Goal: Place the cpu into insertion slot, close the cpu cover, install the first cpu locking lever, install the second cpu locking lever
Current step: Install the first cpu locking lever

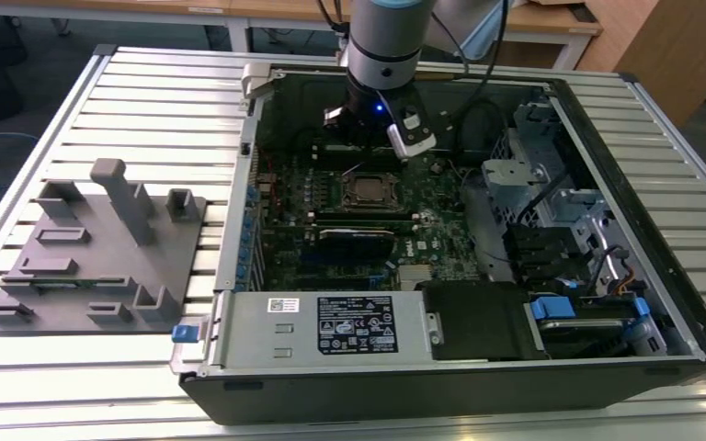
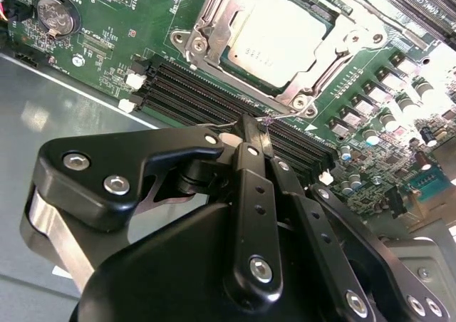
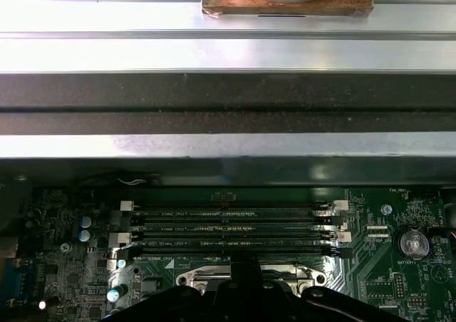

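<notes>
Cpu [image 2: 274, 40] is seated in insertion slot [image 1: 368, 191] w/ cpu cover [image 2: 206, 16] laid flat around it. Pincer [image 2: 251, 126] is held clenched above memory slots [image 2: 192, 94], tips at thin wire lever [image 2: 285, 115] beside the socket; PC case [image 1: 647, 303] is set on bench [image 1: 144, 92]

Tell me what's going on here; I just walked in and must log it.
A robot arm is working inside an open computer case. The cpu is seated on the motherboard with the cpu cover down around it. The claw, fingers together, has its tip at a thin wire lever beside the cover.
</notes>
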Tool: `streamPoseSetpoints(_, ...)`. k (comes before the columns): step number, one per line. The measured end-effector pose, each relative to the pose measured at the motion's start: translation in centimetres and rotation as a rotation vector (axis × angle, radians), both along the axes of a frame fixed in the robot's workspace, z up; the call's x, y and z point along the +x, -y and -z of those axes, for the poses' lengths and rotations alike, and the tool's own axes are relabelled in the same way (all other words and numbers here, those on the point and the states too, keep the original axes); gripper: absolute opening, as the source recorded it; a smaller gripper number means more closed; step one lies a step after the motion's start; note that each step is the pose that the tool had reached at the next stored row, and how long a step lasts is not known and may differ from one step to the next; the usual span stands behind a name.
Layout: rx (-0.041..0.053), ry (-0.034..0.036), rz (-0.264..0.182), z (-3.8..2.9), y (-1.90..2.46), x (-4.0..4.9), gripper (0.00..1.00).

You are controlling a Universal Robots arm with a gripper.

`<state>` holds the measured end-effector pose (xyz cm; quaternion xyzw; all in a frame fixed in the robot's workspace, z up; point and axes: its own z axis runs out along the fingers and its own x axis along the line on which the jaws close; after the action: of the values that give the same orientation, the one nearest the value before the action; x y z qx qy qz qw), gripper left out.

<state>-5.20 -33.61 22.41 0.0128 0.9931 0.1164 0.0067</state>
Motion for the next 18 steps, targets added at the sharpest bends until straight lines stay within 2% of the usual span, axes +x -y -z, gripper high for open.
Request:
streamPoseSetpoints(3, 0.0, 0.0001, 0.0, 0.01, 0.0, 0.0, 0.1)
streamPoseSetpoints(7, 0.0082, 0.0099, 0.0, 0.17, -0.01, 0.0, 0.1)
streamPoseSetpoints(9, 0.0082, 0.0101, 0.0, 0.17, -0.01, 0.0, 0.1)
streamPoseSetpoints(11, 0.0082, 0.0143, 0.0, 0.22, 0.0, 0.0, 0.1)
streamPoseSetpoints(18, 0.0077, 0.0142, 0.0, 0.38, -0.01, 0.14, 0.1)
